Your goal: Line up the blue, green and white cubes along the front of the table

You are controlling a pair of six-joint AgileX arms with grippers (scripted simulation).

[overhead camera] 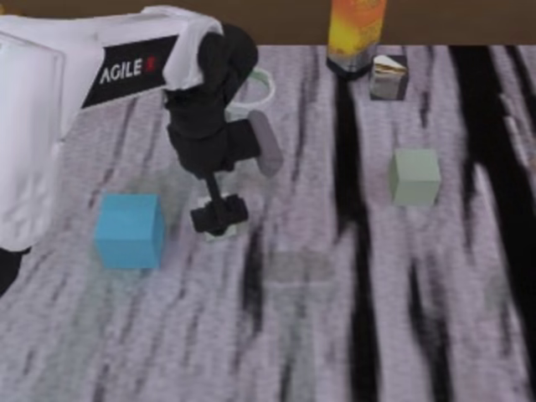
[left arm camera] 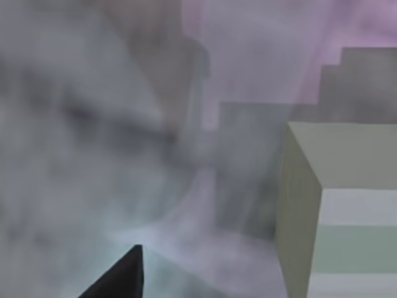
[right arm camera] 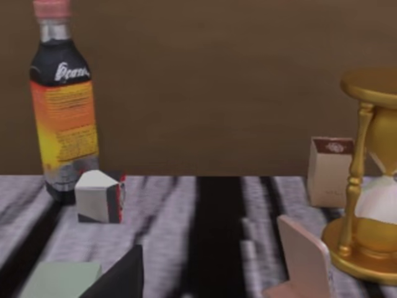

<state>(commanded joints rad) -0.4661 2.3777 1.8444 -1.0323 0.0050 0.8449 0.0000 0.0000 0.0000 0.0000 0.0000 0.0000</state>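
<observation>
My left gripper point(overhead camera: 219, 219) hangs over the white cube point(overhead camera: 224, 228) beside the blue cube point(overhead camera: 130, 230); jaws' state unclear; next, grasp squarely.

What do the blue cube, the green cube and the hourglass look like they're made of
The blue cube looks like plain matte plastic or painted wood: flat colour, no glints. The green cube has the same dull, even finish, so likely the same. The hourglass has a shiny golden frame with bright highlights, probably polished metal or gilt plastic, around a clear bulb, seemingly glass, holding pale sand.
</observation>
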